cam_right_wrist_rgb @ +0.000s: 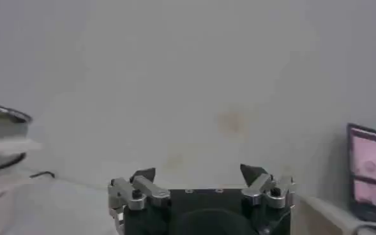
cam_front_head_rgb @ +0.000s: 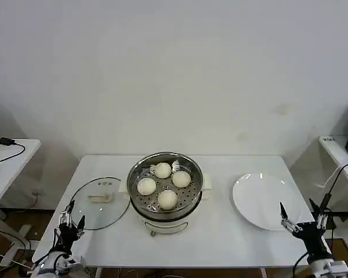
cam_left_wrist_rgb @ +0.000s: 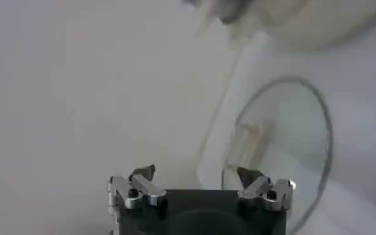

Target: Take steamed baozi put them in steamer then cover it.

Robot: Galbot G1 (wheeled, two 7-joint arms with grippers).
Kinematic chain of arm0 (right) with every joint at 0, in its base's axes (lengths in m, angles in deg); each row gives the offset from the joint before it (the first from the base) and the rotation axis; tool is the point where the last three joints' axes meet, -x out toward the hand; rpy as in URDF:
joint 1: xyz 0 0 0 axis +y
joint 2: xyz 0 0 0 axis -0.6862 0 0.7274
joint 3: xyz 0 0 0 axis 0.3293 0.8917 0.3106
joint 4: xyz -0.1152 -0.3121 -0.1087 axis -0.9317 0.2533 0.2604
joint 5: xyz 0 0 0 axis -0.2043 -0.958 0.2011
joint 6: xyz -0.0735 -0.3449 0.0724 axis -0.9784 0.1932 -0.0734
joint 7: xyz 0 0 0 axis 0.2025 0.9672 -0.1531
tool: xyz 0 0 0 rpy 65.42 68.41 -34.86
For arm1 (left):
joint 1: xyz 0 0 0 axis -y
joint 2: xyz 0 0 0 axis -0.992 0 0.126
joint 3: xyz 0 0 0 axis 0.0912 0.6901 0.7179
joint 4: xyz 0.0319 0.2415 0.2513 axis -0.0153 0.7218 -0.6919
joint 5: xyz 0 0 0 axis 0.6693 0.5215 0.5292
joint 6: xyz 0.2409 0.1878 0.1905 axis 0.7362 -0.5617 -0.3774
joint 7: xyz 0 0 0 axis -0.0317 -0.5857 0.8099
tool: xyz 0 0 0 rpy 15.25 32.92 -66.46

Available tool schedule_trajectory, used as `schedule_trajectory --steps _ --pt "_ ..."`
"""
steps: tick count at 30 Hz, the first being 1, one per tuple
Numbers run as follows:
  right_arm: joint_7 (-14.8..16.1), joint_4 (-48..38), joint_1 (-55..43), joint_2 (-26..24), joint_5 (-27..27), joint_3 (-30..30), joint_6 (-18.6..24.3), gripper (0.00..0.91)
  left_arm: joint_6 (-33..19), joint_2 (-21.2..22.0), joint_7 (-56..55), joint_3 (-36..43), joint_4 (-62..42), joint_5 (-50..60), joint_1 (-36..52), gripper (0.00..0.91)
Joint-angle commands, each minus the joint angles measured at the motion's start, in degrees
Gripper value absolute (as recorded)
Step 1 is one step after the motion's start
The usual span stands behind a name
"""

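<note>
I see the steamer at table centre, its perforated tray carrying four steamed baozi at roughly 12, 3, 6 and 9 o'clock. The cover lies flat on the table at the steamer's 9 o'clock, just beside it; a bare white plate sits at 3 o'clock. My left gripper hangs at the table's near-left corner, fingers spread, holding nothing. My right gripper, near-right, appears likewise open and empty.
</note>
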Motion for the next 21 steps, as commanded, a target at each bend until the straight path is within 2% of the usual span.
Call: schedule_trajectory --steps 1,21 --pt "0.4 1.0 3.8 4.0 -0.9 -2.4 1.9 0.907 -1.7 -0.7 -0.5 4.0 -10.4 11.7 12.1 0.907" --pt "0.5 1.0 5.0 4.9 -1.9 -2.7 2.8 0.907 -1.8 0.9 0.1 9.8 -17.1 11.0 19.6 0.907"
